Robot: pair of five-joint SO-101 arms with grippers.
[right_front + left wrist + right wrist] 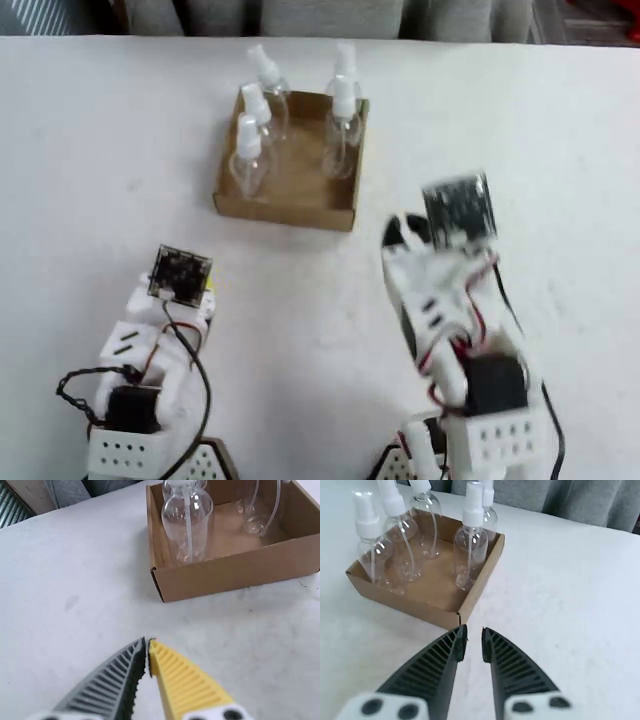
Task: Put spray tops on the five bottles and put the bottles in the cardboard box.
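White worktop [100,150], cardboard box [285,210] sitting mid-field. All five bottles [247,165] stand upright inside the box, each with a spray top [473,515] on. Left fingers [180,680] are together, right fingers [435,665] a crack apart, both empty and short of the box. I judge the task complete. Next move only needs both arms parked.

Left hand [148,645] closed, right hand [473,635] slightly parted.
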